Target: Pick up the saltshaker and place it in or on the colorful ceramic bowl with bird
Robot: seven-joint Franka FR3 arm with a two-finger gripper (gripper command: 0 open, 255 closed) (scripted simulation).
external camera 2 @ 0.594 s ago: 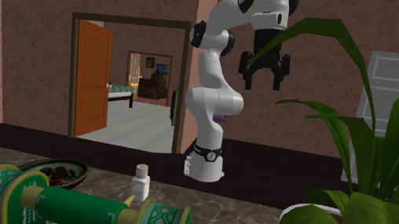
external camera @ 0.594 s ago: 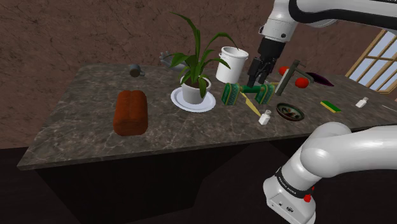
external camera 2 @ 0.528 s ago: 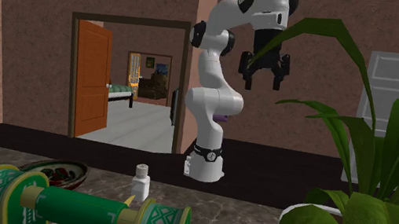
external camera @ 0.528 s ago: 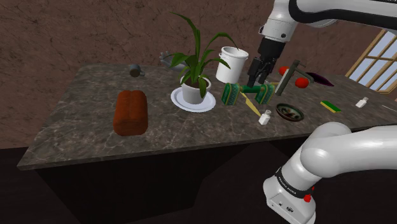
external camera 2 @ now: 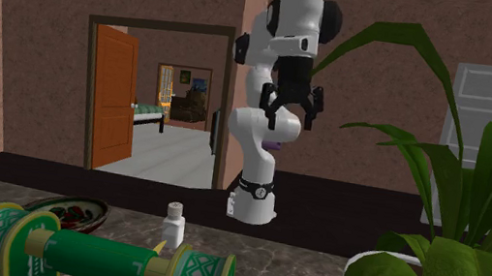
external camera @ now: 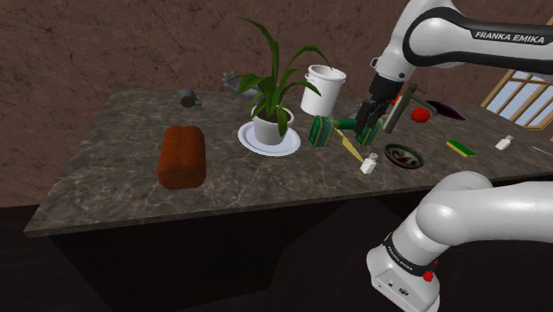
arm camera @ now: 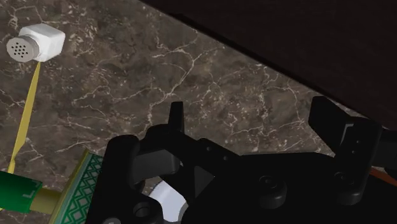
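Saltshaker [external camera: 369, 163] is seen upright on the counter [external camera: 106, 168], just beside the dark patterned bowl [external camera: 404, 157], which sits at its 3 o'clock. The tool [external camera: 367, 120] is held raised above the counter, spread wide, with nothing gripped. In the shoulder view the shaker lies at the tool's 6 o'clock. The perforated cap is revealed by the wrist view, and the height gap is shown by the second exterior view.
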